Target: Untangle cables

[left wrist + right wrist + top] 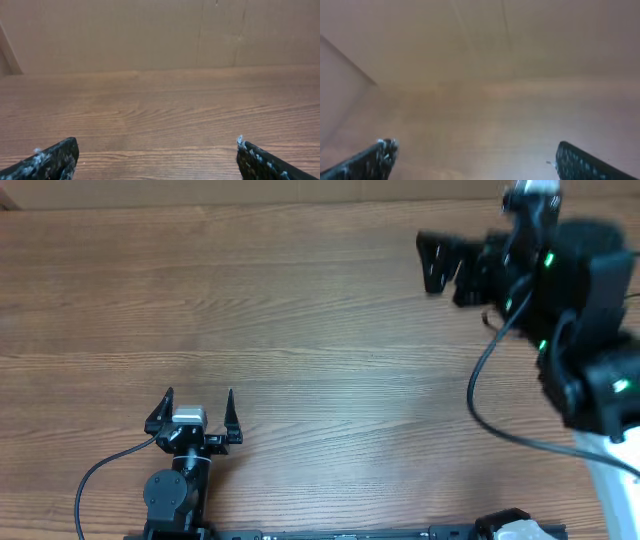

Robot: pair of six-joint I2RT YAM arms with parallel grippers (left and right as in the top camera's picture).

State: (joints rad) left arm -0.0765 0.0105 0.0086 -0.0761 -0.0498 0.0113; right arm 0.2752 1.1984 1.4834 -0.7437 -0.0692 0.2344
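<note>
Wood-grain table (300, 330), left hand (199, 396) spread wide near front edge, right hand (426, 262) likewise, far corner

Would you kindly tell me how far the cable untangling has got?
Nothing looks done: only bits of black cable show, at the right in the overhead view. Nothing is in hand: the left gripper and right gripper both stand open and empty above the wooden table. Seemingly, everything is left.

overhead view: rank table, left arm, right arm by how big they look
1. table
2. right arm
3. left arm
The right arm looks bigger than the left, but it is blurred and seems raised nearer the camera, so that gap is unsure.
</note>
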